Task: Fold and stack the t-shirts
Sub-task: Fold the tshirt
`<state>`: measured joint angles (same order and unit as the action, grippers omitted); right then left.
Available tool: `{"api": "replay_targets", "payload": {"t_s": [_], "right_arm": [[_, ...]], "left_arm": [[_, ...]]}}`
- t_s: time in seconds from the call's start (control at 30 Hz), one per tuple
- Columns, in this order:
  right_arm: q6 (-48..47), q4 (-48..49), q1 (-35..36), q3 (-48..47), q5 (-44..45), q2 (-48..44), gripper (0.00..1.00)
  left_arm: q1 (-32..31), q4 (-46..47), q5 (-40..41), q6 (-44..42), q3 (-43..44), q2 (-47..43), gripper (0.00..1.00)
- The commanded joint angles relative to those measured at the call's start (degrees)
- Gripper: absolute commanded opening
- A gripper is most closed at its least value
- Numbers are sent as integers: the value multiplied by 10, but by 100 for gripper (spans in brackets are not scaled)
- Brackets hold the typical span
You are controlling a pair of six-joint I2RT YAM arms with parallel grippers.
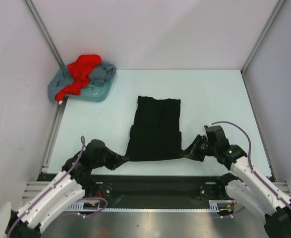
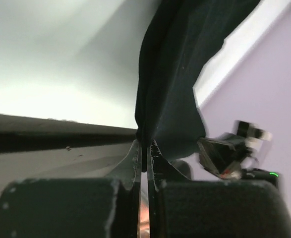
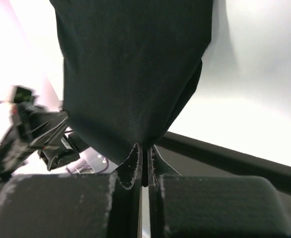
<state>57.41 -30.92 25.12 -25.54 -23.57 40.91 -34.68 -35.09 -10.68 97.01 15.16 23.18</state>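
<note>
The black t-shirt (image 1: pixel 155 128) lies as a folded strip down the middle of the table, its near edge lifted. My left gripper (image 1: pixel 126 159) is shut on its near left corner, and the cloth (image 2: pixel 170 79) slopes down from the pinched fingers (image 2: pixel 134 157) to the table. At the near right corner my right gripper (image 1: pixel 184 153) is shut on the same shirt (image 3: pixel 135 69), which hangs down from its fingers (image 3: pixel 131 161) towards the table. The red t-shirt (image 1: pixel 81 72) lies crumpled on top of the grey-blue t-shirt (image 1: pixel 93 84) in the far left corner.
Pale walls with metal corner posts (image 1: pixel 43 32) enclose the table on three sides. A black rail (image 1: pixel 155 181) runs along the near edge between the arm bases.
</note>
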Motion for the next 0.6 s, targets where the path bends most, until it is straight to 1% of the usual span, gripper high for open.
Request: {"api": "replay_targets", "payload": {"t_s": [0.0, 0.03, 0.07, 0.1, 0.13, 0.17, 0.2, 0.23, 0.27, 0.3, 0.37, 0.4, 0.43, 0.47, 0.5, 0.53, 0.57], "right_arm": [[-62, -33, -14, -89, 32, 58, 0], [-83, -32, -20, -105, 30, 73, 0], [-92, -29, -28, -121, 27, 111, 0], [-100, -18, -37, -154, 23, 128, 0], [-106, -12, -55, -170, 15, 150, 0], [-120, -6, -61, -187, 13, 168, 0], [-126, 5, -68, -204, 12, 211, 0], [-129, 14, -82, -238, 7, 232, 0], [-138, 22, -87, -254, 4, 254, 0], [-140, 27, -96, -272, -2, 306, 0], [-141, 39, -112, -320, -17, 353, 0], [-144, 49, -116, -339, -16, 392, 0], [-149, 51, -119, -359, -17, 419, 0], [-154, 52, -126, -402, -20, 442, 0], [-162, 49, -129, -422, -22, 463, 0], [-165, 49, -133, -441, -26, 509, 0], [-169, 51, -140, -478, -28, 527, 0]], "left_arm": [[2, -46, 60, -116, 141, 122, 0], [3, -45, 65, -145, 172, 159, 0], [4, -46, 72, -174, 205, 233, 0], [5, -44, 86, -228, 266, 264, 0], [8, -40, 96, -257, 299, 293, 0], [13, -37, 106, -287, 330, 355, 0], [26, -34, 106, -350, 393, 384, 1], [35, -37, 126, -377, 422, 418, 1], [44, -38, 124, -400, 448, 476, 0], [70, -38, 120, -434, 494, 507, 0], [91, -28, 112, -458, 536, 558, 0], [111, -22, 95, -473, 578, 614, 0], [121, -22, 85, -482, 601, 640, 0], [127, -21, 73, -492, 625, 668, 0], [134, -19, 71, -511, 668, 712, 0], [138, -20, 67, -519, 688, 737, 0], [145, -19, 57, -529, 707, 758, 0]]}}
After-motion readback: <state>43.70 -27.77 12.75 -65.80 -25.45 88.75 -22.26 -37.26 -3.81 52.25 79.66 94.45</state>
